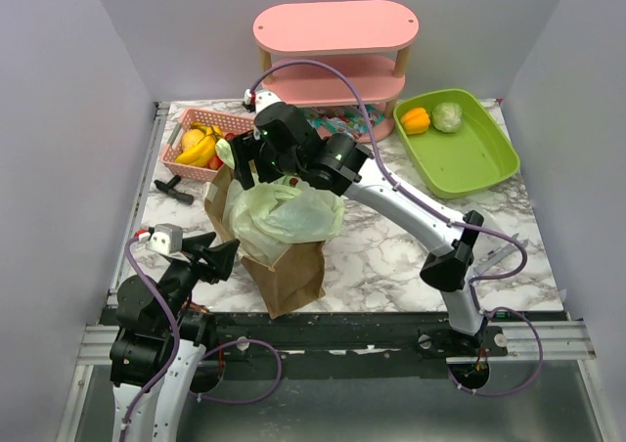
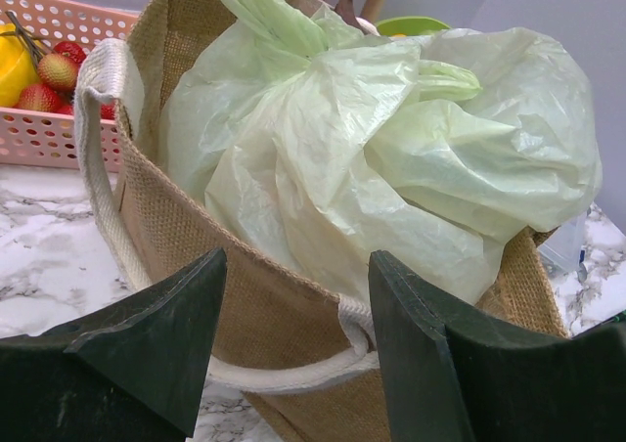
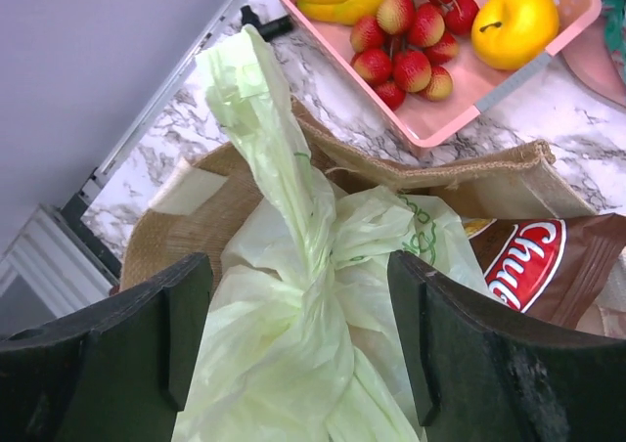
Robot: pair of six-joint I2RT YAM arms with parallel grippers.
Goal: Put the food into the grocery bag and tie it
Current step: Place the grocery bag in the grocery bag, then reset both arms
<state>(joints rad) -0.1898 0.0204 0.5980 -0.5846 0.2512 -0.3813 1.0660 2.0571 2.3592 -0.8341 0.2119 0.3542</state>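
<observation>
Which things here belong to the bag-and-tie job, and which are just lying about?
Job: pale-green grocery bag, twisted at the top; brown snack pack beside it; open right gripper straddling the twist.
Lying about: burlap tote, pink fruit basket, green tray, pink shelf, black tool.

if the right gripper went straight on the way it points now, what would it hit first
The pale-green grocery bag: its twisted top lies right between the right gripper's open fingers, so it meets that plastic first, not the burlap bag around it. The remaining gap is hard to judge.
</observation>
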